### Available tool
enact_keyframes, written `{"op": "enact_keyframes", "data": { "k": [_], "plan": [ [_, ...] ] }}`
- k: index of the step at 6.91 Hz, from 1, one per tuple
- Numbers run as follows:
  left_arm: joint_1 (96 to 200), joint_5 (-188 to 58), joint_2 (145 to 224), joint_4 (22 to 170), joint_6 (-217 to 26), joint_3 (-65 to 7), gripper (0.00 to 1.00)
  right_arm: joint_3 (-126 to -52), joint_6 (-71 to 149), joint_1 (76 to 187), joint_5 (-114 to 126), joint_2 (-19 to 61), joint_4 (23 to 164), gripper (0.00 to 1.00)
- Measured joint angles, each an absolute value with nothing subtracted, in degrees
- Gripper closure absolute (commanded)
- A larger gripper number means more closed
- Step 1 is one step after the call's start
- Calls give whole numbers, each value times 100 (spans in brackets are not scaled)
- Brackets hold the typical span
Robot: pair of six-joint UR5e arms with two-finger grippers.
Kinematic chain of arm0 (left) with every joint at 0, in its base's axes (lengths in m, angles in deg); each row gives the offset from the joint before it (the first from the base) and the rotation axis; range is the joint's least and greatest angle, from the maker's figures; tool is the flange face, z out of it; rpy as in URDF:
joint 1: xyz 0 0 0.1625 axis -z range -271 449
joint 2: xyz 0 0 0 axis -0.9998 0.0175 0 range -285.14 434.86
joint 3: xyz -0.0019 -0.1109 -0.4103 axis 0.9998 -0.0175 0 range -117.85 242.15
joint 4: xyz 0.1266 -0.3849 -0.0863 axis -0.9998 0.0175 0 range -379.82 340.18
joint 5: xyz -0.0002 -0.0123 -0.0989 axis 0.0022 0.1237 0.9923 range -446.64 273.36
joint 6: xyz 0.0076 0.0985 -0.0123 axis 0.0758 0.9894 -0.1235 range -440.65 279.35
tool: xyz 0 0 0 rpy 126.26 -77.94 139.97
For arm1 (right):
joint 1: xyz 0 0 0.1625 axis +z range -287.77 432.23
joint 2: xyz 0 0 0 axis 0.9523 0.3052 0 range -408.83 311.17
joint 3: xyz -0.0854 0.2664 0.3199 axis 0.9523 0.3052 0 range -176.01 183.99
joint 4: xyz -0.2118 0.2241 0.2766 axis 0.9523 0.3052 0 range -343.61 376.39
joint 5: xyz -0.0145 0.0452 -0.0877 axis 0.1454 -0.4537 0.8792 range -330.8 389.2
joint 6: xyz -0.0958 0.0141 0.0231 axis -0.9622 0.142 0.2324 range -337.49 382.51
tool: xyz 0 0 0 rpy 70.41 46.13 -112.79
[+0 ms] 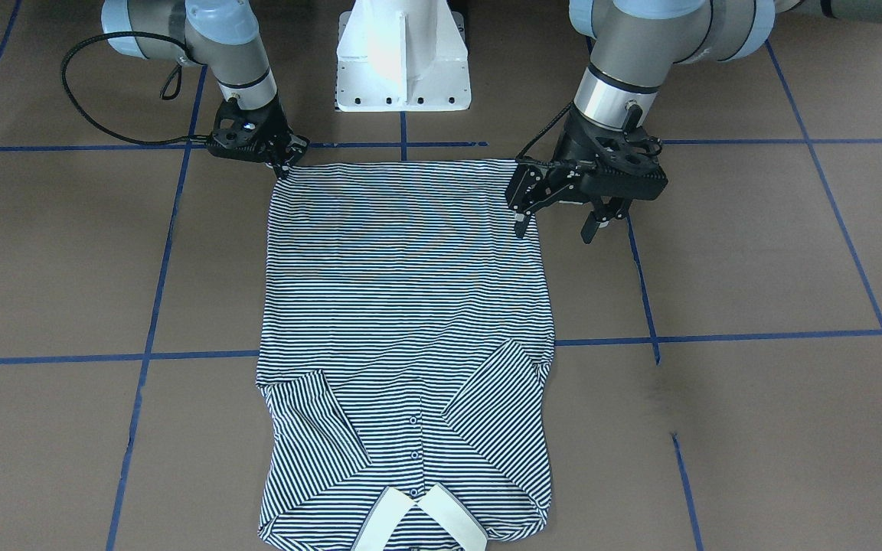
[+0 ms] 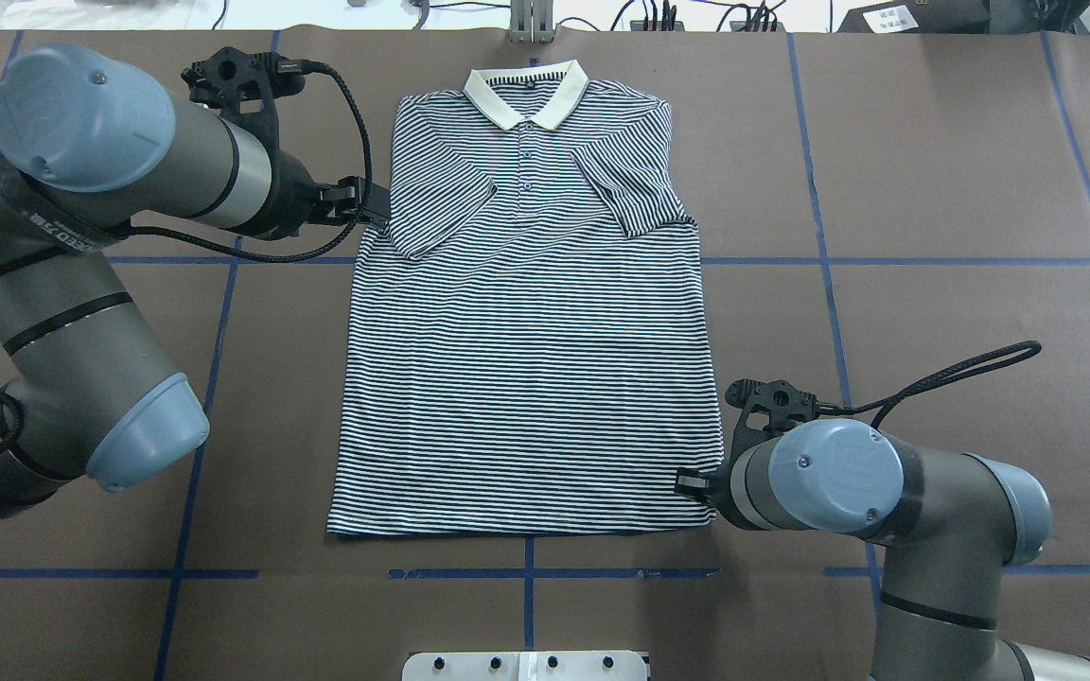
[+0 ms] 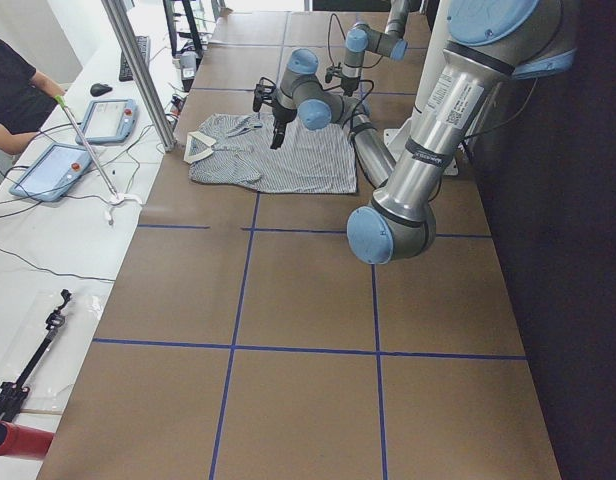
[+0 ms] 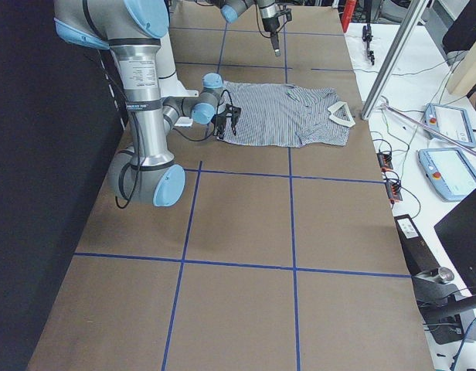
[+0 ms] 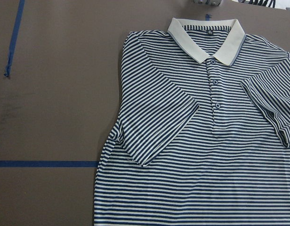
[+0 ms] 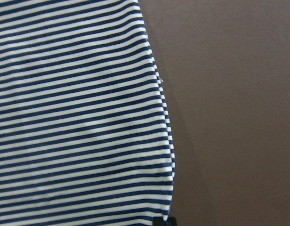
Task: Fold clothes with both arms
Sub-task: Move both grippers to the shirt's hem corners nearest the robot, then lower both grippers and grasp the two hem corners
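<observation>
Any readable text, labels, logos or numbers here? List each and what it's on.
None reads clearly.
White lettering on the left arm, on its dark band: too small to read.
Sticker on that arm's upright tube: blurred.
White card beyond the table's far edge: blurred.
No print shows on the polo shirt.

- Brown paper-covered table top (image 2: 933, 189), marked into large squares by blue tape lines (image 2: 886, 261).
- White metal pedestal base (image 1: 403, 61) with a row of dark bolt holes along its foot, at the table's robot-side edge.
- Silver aluminium post (image 3: 138, 70), slanting up from the table's far edge.
- White side bench (image 3: 48, 260) along that edge, with loose black cables across it.
- Grey-blue tablet-style pendant (image 3: 50, 170) with a red button, lying on the bench; second pendant (image 3: 110, 118) just beyond it.
- Black computer mouse (image 3: 100, 89), near the second pendant.
- Person in a black top (image 3: 13, 85), at the bench, partly out of view.
- Long black tool (image 3: 28, 365), at the bench's near end.
</observation>
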State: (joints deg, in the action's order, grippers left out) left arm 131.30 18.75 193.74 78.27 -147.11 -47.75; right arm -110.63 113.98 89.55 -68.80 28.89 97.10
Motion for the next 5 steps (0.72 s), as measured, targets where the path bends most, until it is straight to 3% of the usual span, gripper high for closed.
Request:
{"op": "enact_keyframes", "data": {
  "k": [3,5],
  "plan": [
    [12823,1838,18250,7852,-15759,-5373,0,-11463,11393,9025,-6881,2902,9706,100],
    [11873,1285,17727,7738,-17005,-5665,0,-11570,11366,9110,-6874,2888,9700,100]
  ]
}}
